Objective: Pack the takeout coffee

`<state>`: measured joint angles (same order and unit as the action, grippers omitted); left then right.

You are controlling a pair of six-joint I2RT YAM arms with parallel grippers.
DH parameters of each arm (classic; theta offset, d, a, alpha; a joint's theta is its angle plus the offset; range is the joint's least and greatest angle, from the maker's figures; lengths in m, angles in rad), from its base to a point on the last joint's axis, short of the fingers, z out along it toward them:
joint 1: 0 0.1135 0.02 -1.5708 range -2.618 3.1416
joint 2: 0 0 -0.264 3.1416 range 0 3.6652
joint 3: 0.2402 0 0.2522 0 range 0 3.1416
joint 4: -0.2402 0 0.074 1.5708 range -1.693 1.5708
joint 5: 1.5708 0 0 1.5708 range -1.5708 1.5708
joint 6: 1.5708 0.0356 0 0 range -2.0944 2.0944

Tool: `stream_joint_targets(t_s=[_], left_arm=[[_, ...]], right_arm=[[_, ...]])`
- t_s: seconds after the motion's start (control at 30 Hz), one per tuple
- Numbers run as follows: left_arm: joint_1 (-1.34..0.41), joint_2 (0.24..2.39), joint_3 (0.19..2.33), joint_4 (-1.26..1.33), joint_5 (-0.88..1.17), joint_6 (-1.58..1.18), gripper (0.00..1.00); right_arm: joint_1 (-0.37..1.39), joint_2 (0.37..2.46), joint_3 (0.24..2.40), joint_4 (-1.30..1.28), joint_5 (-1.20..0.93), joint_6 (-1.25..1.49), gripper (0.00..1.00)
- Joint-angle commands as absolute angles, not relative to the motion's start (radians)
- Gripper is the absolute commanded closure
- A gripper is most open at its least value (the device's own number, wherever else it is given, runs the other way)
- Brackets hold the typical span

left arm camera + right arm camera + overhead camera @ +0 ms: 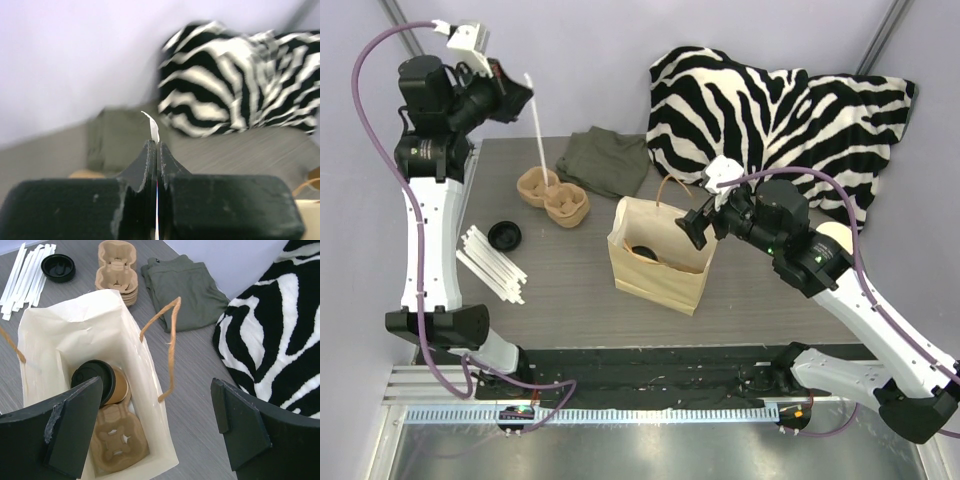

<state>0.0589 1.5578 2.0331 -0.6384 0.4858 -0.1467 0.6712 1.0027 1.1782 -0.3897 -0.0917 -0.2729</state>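
- Top external view: a paper bag (660, 262) stands on the grey table (570, 300). The takeout coffee (642, 250) is down inside the bag, and only its dark top shows.
- The right claw (696, 228) hangs at the bag's right edge, just beside the coffee and higher than it. It is not touching the coffee.
- The left claw (518, 98) is up high at the far left, well away from the bag. It holds a white straw (537, 125) that points down toward the table.
- On the table there are also brown cup trays (552, 196), a loose black lid (505, 236), a pile of straws (492, 262), a green cloth (605, 160) and a zebra cloth (770, 110).
- Left wrist view: the left claw (156, 167) is squeezed tight, and the thin white straw (152, 129) pokes out from between its fingers. The picture is blurry.
- Right wrist view: the right claw (156, 390) is wide open and has nothing in it.
- The takeout coffee (116, 388) lies tipped over inside the paper bag (65, 335), with its black lid on. It rests by a brown cup tray (119, 436) on the bag's floor.
- The coffee is under the claw, close to the finger (70, 427) on the left of the picture and far from the other finger.
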Motion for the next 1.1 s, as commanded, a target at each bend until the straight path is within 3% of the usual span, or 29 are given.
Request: stream_joint_targets(t_s=[0.0,0.37,0.57,1.07], left_arm=[[-0.060,1.561,2.114,-0.428,0.543,-0.210,1.00],[-0.380,1.528,2.031,-0.265,0.722,-0.143,1.00],[-0.506,1.497,1.947,-0.276,0.849,-0.028,1.00],[-0.693,1.436,1.697,-0.581,0.835,0.460,1.00]], right_arm=[[0.657,0.976,1.229,-0.376,-0.011,-0.200,0.02],[0.650,0.953,1.301,-0.410,-0.052,-0.150,0.08],[0.650,0.963,1.328,-0.460,0.044,-0.121,0.07],[0.632,0.977,1.321,-0.520,0.302,-0.046,0.05]])
